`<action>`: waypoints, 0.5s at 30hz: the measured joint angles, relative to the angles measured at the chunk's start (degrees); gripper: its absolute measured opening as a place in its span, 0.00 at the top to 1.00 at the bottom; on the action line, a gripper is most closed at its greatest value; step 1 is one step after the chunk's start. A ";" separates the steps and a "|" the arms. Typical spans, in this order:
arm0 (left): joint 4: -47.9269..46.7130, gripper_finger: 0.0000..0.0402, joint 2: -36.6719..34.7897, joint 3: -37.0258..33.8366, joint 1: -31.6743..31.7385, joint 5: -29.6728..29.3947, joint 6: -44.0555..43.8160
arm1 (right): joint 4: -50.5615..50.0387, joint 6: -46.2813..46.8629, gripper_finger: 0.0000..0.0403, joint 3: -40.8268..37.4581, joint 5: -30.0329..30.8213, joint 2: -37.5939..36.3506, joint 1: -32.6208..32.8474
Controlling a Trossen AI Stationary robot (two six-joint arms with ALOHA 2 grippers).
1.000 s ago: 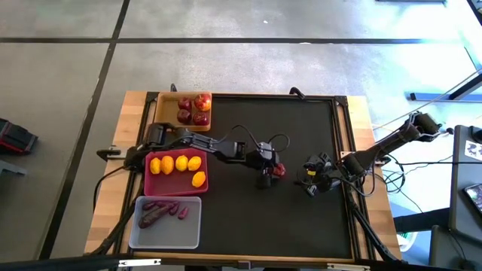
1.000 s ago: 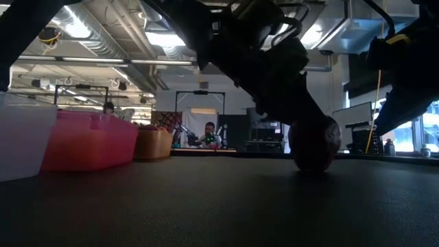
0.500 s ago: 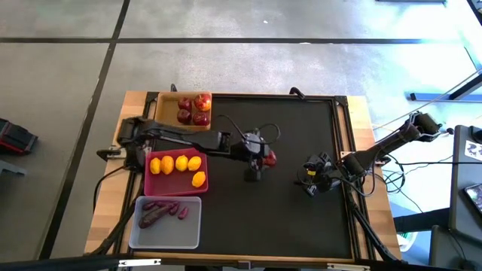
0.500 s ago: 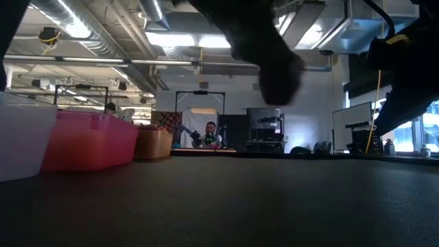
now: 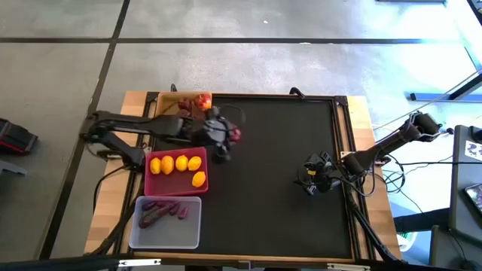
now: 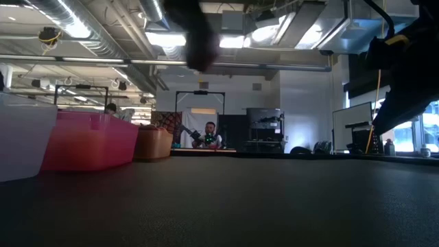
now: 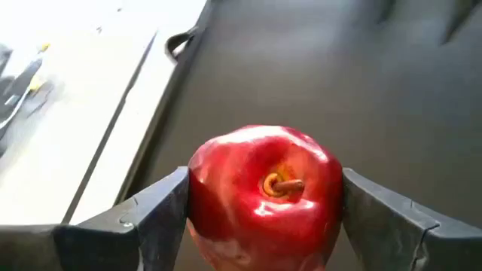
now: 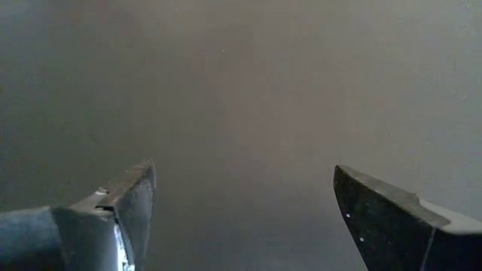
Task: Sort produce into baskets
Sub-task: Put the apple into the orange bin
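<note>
Red apple [image 7: 264,194] in left gripper [image 7: 260,207] jaws, near tan tray [image 5: 167,103]

Left arm reaching, right arm idle
Left gripper [image 5: 228,139] clamped on a load; right gripper [image 5: 309,178] spread wide, low at the table's right.

The broad black mat [image 5: 286,188] lies bare between the two arms, giving open passage. Along the bench's left edge, three trays stand in a row: tan wooden tray [image 5: 161,113] (partly covered by the left hand [image 5: 226,139] holding a red apple [image 5: 234,135]), magenta-pink tray [image 5: 175,184], translucent plastic tray [image 5: 167,235].
</note>
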 joint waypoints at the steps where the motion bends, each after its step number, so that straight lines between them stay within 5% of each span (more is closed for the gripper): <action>1: -0.77 0.27 -2.23 -1.77 0.26 -0.98 -1.24 | 0.15 0.00 0.17 0.00 0.00 0.00 0.00; 8: -1.76 0.27 -20.21 -17.41 4.45 -9.73 -11.70 | -0.13 -0.25 0.17 -0.01 1.90 0.00 0.00; 15: -1.42 0.25 -32.09 -29.24 15.03 -18.61 -20.68 | -0.08 -0.42 0.17 0.00 2.53 0.00 0.00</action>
